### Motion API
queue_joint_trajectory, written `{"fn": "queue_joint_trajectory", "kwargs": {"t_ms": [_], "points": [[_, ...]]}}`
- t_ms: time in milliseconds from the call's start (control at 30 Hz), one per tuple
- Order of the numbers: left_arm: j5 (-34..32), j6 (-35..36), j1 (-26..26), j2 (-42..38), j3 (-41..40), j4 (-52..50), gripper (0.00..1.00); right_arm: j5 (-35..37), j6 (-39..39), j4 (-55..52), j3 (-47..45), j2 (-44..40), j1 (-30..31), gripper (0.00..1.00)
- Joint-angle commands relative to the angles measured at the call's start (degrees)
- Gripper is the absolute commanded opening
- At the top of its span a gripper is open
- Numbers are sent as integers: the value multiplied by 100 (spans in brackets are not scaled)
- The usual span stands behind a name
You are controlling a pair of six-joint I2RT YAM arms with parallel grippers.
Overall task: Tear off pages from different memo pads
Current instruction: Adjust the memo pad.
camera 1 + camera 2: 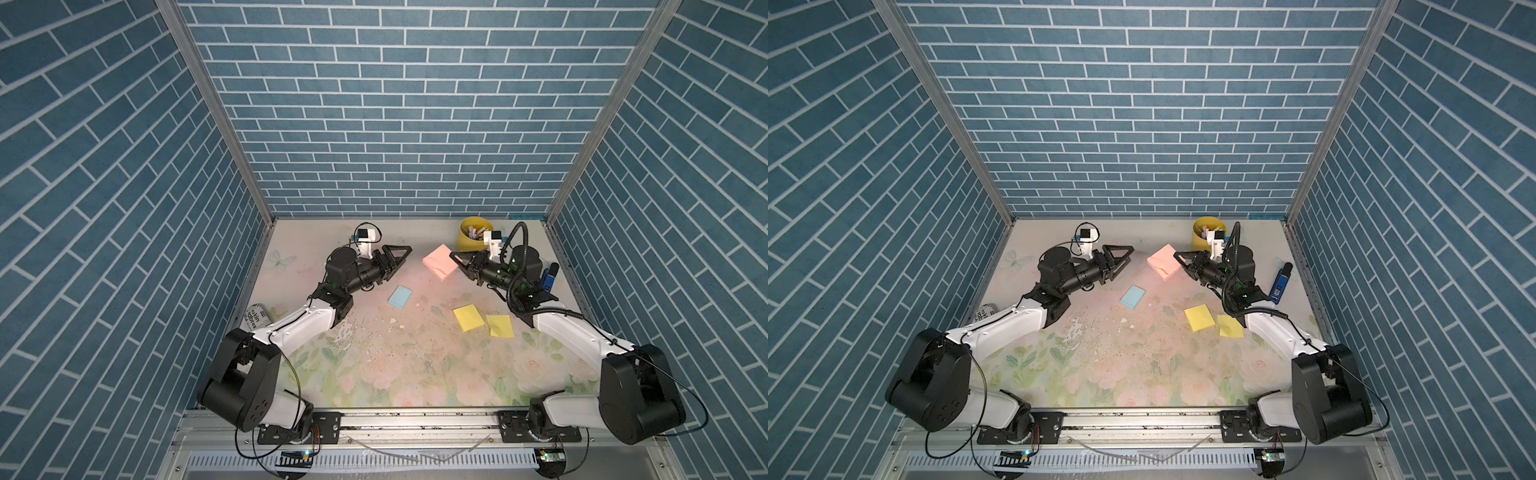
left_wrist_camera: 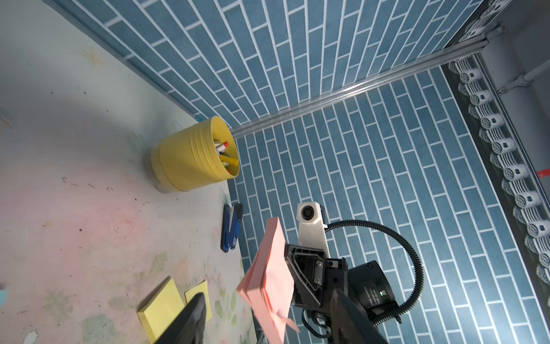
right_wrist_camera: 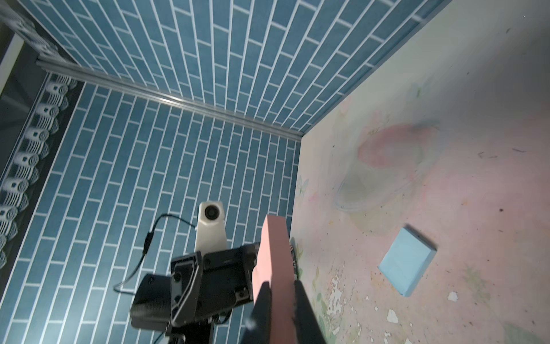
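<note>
My right gripper (image 1: 457, 261) (image 3: 281, 293) is shut on one edge of the salmon pink memo pad (image 1: 439, 262) (image 3: 273, 253) and holds it tilted above the table. The pad's top sheets are creased at one corner (image 2: 285, 321). My left gripper (image 1: 405, 258) (image 2: 268, 309) stands open just left of the pad, a small gap away, with nothing between its jaws. The light blue memo pad (image 1: 400, 297) (image 3: 407, 265) lies flat below the left gripper. The yellow memo pad (image 1: 468, 318) (image 2: 162, 312) lies at right with a loose yellow page (image 1: 500, 325) (image 2: 198, 290) beside it.
A yellow cup (image 1: 473, 239) (image 2: 190, 160) of pens stands at the back right, just behind the right wrist. A blue stapler (image 1: 549, 278) (image 2: 230, 229) lies by the right wall. A printed roll (image 1: 257, 316) rests at the left edge. Small white scraps (image 1: 392, 321) dot the middle.
</note>
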Motion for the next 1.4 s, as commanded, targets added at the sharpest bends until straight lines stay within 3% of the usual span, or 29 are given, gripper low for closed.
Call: {"fn": "queue_joint_trajectory", "kwargs": {"t_ms": [0,433,667,1000,1367], "points": [[-875,407,-454,-42,-256,478,68,846,471,331,-70,-223,-5,0],[-1300,441,-1439,566,-163,1285,61,1496,837,789,-248,-126,286,0],[-1218,154,-1446,944,-30,1608,54,1535,951,913,-234,-49,437,0],[-1218,186,-1446,884,2,1766,59,1557,1046,1069,-297,16,482,0],[-1123,-57,-1359,1095,20,2014,44,1531,1174,1197,-333,-2,558,0]]}}
